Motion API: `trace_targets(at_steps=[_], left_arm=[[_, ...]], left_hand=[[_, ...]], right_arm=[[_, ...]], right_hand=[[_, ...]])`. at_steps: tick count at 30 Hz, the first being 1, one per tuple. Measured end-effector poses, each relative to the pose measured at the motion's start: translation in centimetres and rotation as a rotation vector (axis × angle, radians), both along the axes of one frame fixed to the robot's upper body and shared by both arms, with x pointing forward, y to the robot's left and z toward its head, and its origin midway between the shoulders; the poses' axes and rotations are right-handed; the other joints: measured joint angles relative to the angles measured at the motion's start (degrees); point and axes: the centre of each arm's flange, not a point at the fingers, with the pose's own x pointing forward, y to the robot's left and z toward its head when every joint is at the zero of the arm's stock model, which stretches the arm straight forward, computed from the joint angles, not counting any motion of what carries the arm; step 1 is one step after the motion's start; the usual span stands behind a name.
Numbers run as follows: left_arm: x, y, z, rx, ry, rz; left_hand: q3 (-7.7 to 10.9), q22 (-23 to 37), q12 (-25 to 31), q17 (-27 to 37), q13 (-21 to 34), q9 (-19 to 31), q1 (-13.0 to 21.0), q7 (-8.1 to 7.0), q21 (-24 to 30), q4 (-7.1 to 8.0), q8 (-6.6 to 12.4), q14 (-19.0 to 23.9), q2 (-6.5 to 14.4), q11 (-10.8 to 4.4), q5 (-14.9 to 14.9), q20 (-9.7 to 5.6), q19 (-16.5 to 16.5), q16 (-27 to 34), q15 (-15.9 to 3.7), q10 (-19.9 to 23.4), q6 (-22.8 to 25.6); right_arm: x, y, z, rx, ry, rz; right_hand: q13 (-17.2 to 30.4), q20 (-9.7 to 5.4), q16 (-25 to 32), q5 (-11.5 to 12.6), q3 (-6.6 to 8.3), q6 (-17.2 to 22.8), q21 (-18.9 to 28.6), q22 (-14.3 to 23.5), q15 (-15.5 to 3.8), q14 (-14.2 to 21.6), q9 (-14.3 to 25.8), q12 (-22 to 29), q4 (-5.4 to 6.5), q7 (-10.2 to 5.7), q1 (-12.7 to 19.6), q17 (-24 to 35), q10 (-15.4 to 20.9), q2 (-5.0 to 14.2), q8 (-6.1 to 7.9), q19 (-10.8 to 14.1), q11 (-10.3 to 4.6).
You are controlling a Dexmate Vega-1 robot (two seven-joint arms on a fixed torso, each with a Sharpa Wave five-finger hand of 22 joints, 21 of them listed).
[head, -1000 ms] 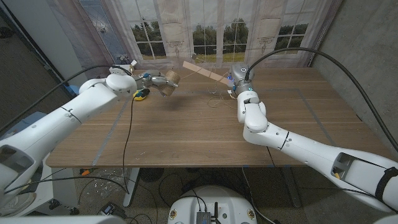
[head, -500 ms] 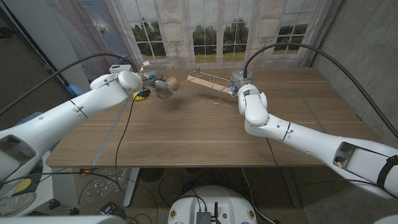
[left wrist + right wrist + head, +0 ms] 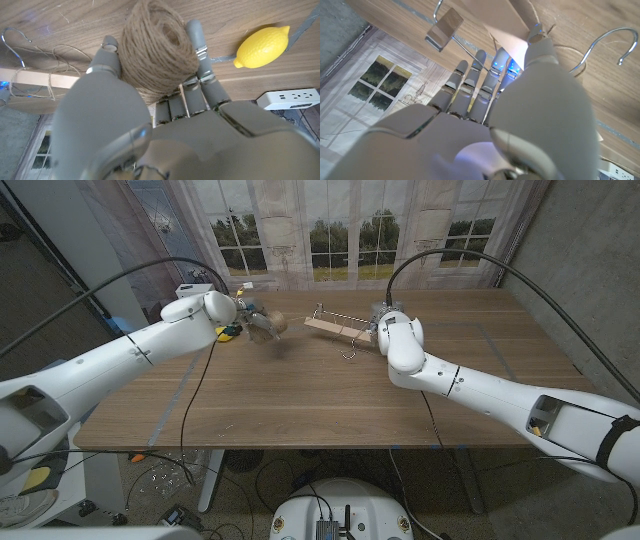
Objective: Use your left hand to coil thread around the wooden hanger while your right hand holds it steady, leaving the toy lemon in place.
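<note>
In the upper middle of the head view the wooden hanger (image 3: 332, 328) lies across the worktop (image 3: 330, 395). Left of it is the ball of thread (image 3: 272, 325), in the left hand (image 3: 252, 322). The toy lemon (image 3: 228, 332) sits further left. The right hand (image 3: 383, 320) is at the hanger's right end.

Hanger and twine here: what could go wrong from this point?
Loose twine lies slack on the table near the hanger's metal hook, so it might snag there rather than coil on the wooden bar. The left hand holds the twine ball close to the toy lemon; a wide winding sweep could knock it. The right hand grips one end of the hanger, so pulling could twist it.
</note>
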Motion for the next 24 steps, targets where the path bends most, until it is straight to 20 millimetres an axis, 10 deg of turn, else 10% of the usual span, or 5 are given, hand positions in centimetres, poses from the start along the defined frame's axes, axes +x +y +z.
trace_targets(at_steps=[13, 19, 24], left_arm=[[0.8, -0.8, -0.6, 0.112, 0.082, 0.059], [1.1, -0.9, -0.8, 0.144, 0.124, 0.076], [1.4, -1.1, -0.8, 0.166, 0.154, 0.086]], left_hand=[[0.0, 0.1, -6.5, -2.6, -1.0, -1.2, 0.0, -0.15, -1.5, 0.0, -1.09, -4.2, 0.0, -2.45, -0.1, 1.01, -4.5, -3.8, -4.17, -2.4, -0.1], [0.0, -0.2, -12.2, -4.7, -3.5, -2.6, 0.0, -5.08, -3.4, 0.0, -1.31, -8.2, 0.0, -6.45, -0.1, 1.77, -8.1, -5.2, -8.18, -3.9, -1.4], [3.4, -0.2, -16.4, -5.7, -5.1, -4.2, 0.0, -7.61, -5.7, -3.39, -1.38, -15.7, 0.0, -5.11, -0.1, 4.34, -12.8, -5.2, -7.44, -8.5, -4.5]], right_arm=[[0.7, 0.7, -0.5, -0.024, 0.12, -0.023], [1.0, 0.9, -0.6, -0.031, 0.144, -0.031], [1.2, 1.0, -0.6, -0.034, 0.16, -0.04]], right_hand=[[-1.0, 0.0, -1.2, -0.5, 0.56, -3.1, 0.0, 0.0, 0.55, -2.3, -0.1, -2.4, -0.08, -0.74, -0.8, -1.7, -3.0, 0.82, -1.19, 0.0, -0.83], [-2.4, 0.23, -2.0, -1.1, 1.9, -5.7, 0.0, 0.0, 1.27, -5.4, -0.4, -4.7, 1.28, -1.5, -0.7, -3.7, -6.4, 2.03, -2.26, 0.2, -0.62], [-4.3, 0.21, -2.4, -1.4, 1.46, -8.3, 0.0, 0.0, 2.03, -9.0, -0.7, -8.3, 2.44, -2.1, 0.2, -7.6, -11.0, 4.6, -2.94, 0.2, 0.61]])
